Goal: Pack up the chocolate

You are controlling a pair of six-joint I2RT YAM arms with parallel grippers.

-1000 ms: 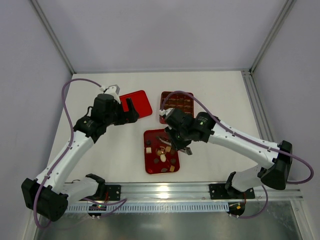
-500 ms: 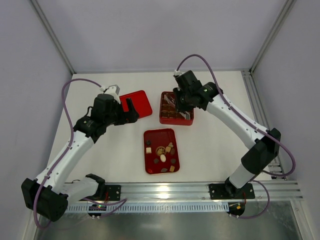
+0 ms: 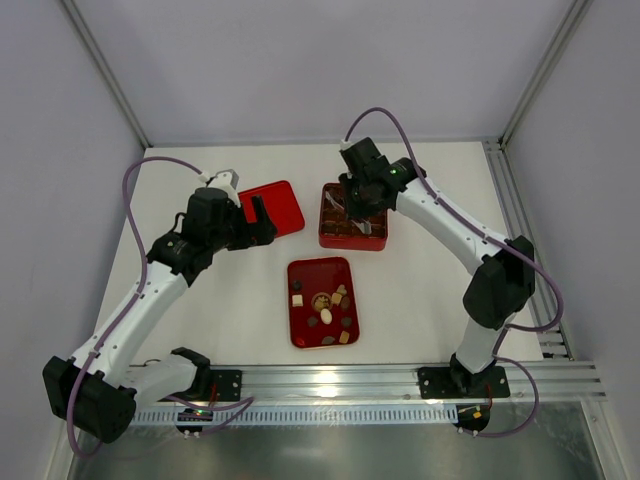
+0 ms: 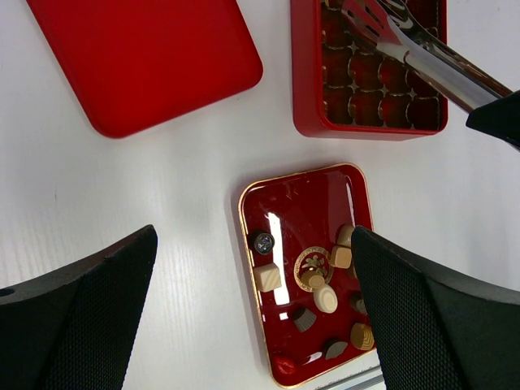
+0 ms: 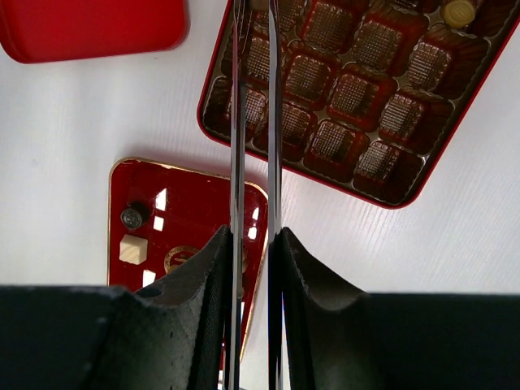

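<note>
Several small chocolates [image 3: 322, 300], dark, tan and cream, lie on the small red tray [image 3: 300, 270], also seen in the left wrist view [image 4: 325, 299] and the right wrist view [image 5: 132, 248]. One tan piece [image 5: 459, 12] sits in a compartment of the red grid box [image 3: 350, 246]. My right gripper [image 3: 365, 215] [image 5: 252, 236] is shut on metal tongs [image 5: 236, 122] [image 4: 422, 57], whose tips reach over the box's left side [image 5: 357, 93]. I cannot tell whether the tips hold a piece. My left gripper [image 3: 262, 218] [image 4: 253, 236] is open and empty, high above the tray [image 4: 301, 203].
A flat red rectangular tray [image 3: 275, 205] [image 4: 138, 57] [image 5: 89, 24] lies left of the box [image 4: 366, 130], under my left arm. Grey walls stand on the left, back and right. A metal rail [image 3: 330, 385] runs along the near edge.
My right arm has swung with the tongs from over the small tray back to over the grid box, then slightly further back and left. The left arm has not moved.
</note>
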